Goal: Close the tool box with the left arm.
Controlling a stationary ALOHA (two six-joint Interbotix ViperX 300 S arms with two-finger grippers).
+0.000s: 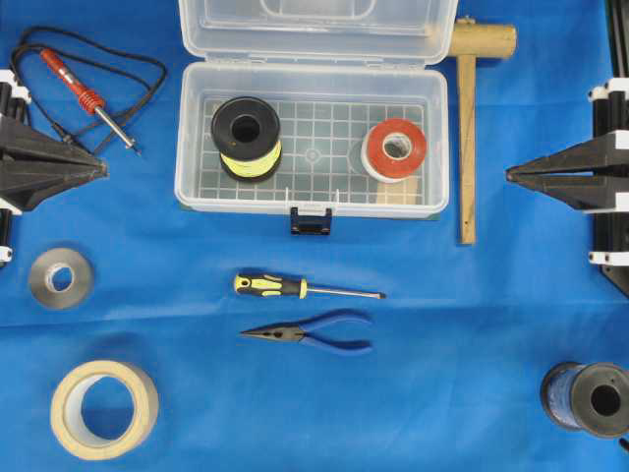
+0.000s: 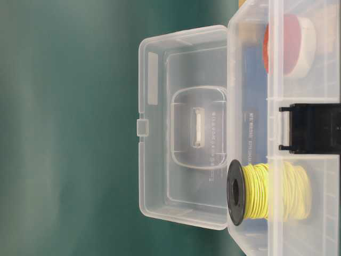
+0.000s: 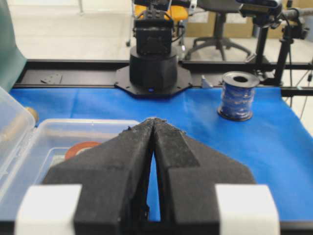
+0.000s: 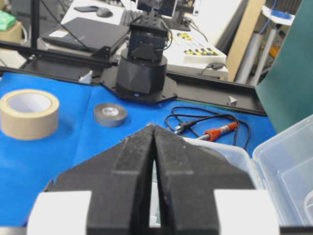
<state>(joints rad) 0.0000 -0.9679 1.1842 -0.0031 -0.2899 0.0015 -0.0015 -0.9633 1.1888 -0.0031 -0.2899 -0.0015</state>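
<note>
The tool box [image 1: 187, 138] stands open at the back middle of the blue table, its clear lid [image 1: 314, 29] leaning back and its black latch [image 1: 311, 220] hanging at the front. In the table-level view the lid [image 2: 181, 128] stands upright behind the base. My left gripper [image 1: 103, 169] hovers left of the box, shut and empty, its tip pointing at the box's left wall; the left wrist view shows its tips [image 3: 154, 120] together beside the box rim [image 3: 58, 128]. My right gripper [image 1: 509, 175] is shut and empty to the right of the box.
Inside the box sit a yellow wire spool [image 1: 246, 136] and a red tape roll [image 1: 394, 149]. Around it lie a soldering iron [image 1: 90, 98], grey tape [image 1: 60, 278], masking tape [image 1: 103, 408], screwdriver [image 1: 295, 287], pliers [image 1: 314, 334], blue spool [image 1: 587, 397] and wooden mallet [image 1: 470, 118].
</note>
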